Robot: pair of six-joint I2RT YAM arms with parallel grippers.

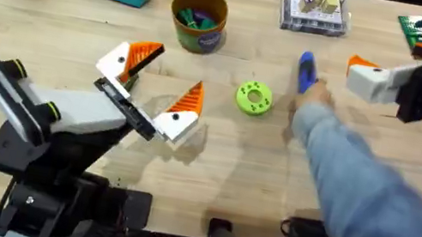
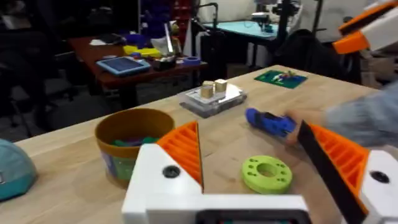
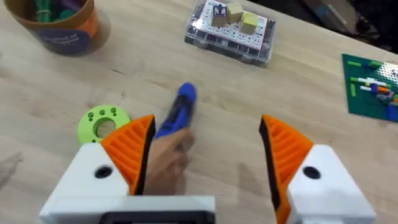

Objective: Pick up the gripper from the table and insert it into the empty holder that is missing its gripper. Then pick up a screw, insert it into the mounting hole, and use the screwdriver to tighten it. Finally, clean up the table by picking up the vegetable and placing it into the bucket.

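One thick blue screwdriver (image 1: 306, 71), hand-held (image 1: 312, 100)

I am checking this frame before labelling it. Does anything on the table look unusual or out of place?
Yes. A person's hand, in a blue-grey sleeve, reaches over the table and touches the blue screwdriver lying beside the green disc. Neither robot end effector holds anything: the left and right are both open.

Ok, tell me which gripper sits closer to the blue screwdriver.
The right gripper: its open fingers are to the right of the screwdriver, which a person's hand holds. The left gripper sits beyond the green disc.
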